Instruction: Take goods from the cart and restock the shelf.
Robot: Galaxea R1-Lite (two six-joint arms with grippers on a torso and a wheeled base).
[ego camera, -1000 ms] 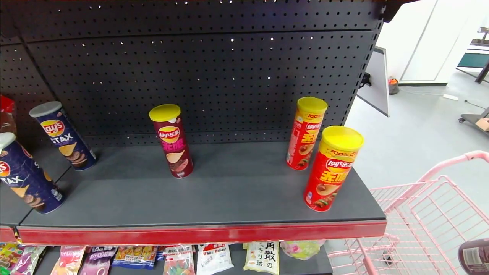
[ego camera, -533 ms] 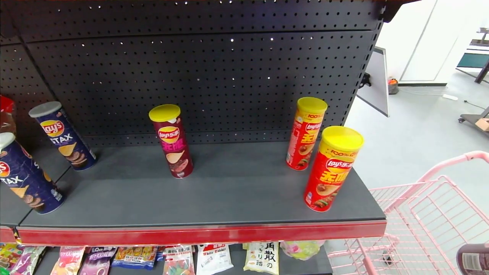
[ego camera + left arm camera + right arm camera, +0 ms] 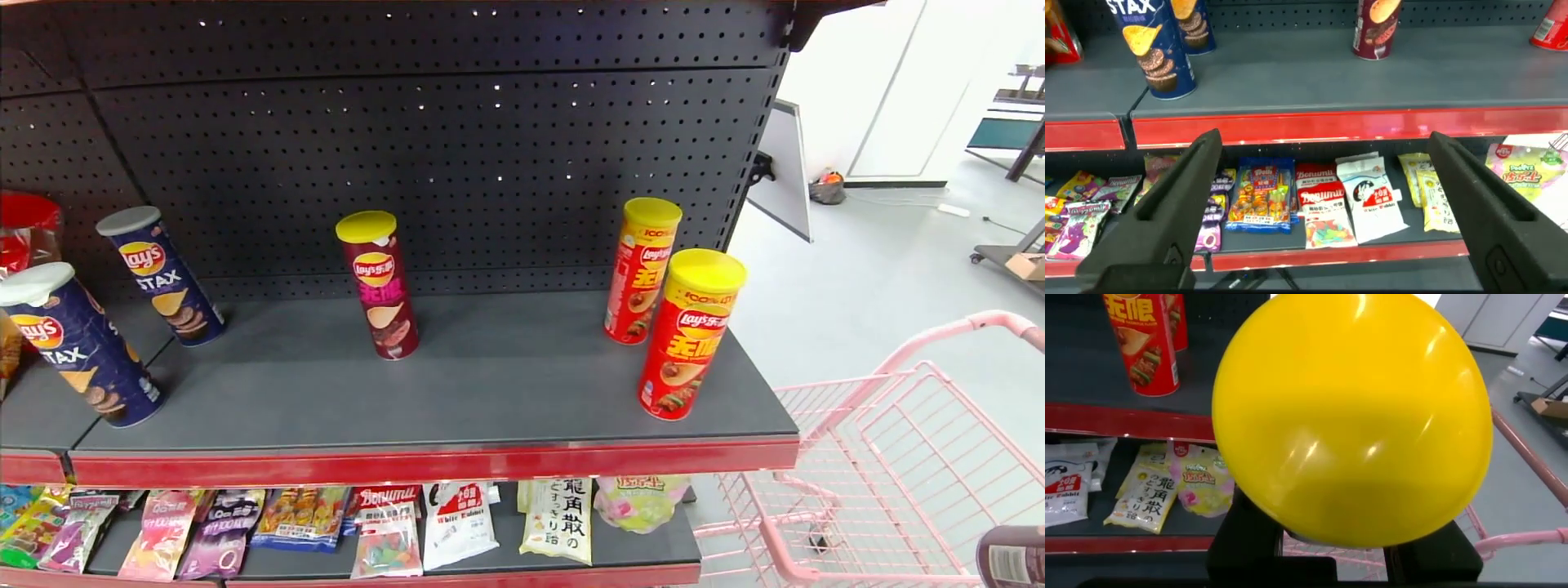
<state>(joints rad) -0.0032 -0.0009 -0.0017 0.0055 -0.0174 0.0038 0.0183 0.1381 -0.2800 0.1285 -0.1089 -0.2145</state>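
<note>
- My right gripper (image 3: 1339, 559) is clamped on a yellow-lidded maroon chip can (image 3: 1351, 416), held by the pink cart (image 3: 1000, 318), off the right end of the shelf (image 3: 457, 400).
- My left gripper (image 3: 1327, 216) has its fingers spread wide and holds nothing. It faces snack bags (image 3: 1315, 200) on the lower tier.
- Another maroon can (image 3: 384, 286), two red cans (image 3: 690, 335) and two blue cans (image 3: 82, 343) stand on the shelf.

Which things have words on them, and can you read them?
Navy cans: round logo, big white letters, readable.
Maroon can: logo, pink characters, readable.
Red cans: logo, yellow characters, readable; print near the rim is blurred.
White packet: printed words, readable.
Cream packet: black characters, readable.
Other packets: some readable.
Carried can: white label, too small to read.
</note>
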